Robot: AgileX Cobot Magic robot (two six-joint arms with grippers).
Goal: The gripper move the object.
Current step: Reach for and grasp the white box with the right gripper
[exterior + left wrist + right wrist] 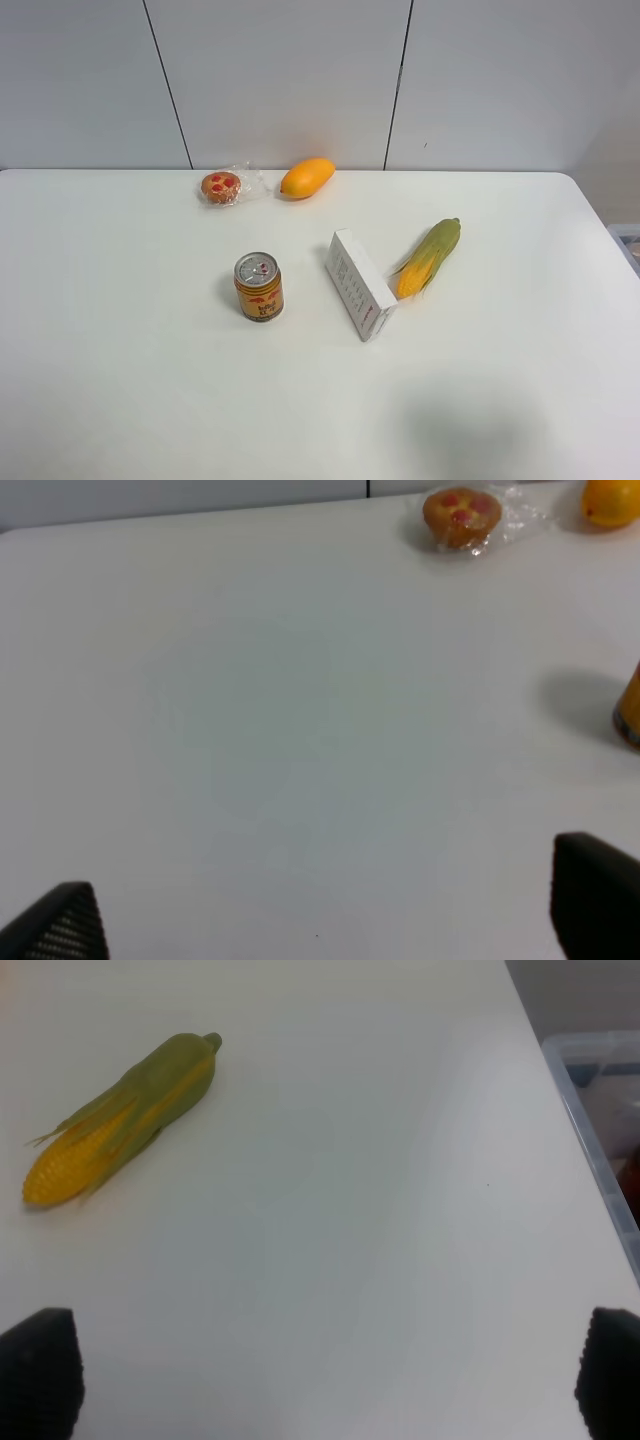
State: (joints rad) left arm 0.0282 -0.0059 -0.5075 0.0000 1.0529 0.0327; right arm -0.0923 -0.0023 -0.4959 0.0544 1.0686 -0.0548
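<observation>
The object, a small white carton [359, 283] with rows of dark print and a red mark at its near end, lies on the white table [120, 380] at the middle, between the can and the corn cob. Neither arm shows in the exterior high view. The left gripper [325, 910] is open and empty over bare table, with only its black fingertips [60, 925] in its wrist view. The right gripper [325, 1375] is open and empty, fingertips [38, 1370] wide apart, with the corn cob ahead of it. The carton shows in neither wrist view.
An orange-gold drink can [259, 286] stands left of the carton. A green-yellow corn cob [429, 257] lies right of it. A wrapped muffin [222, 186] and a mango [307, 177] sit at the back. A clear plastic bin [600, 1120] stands past the table's right edge.
</observation>
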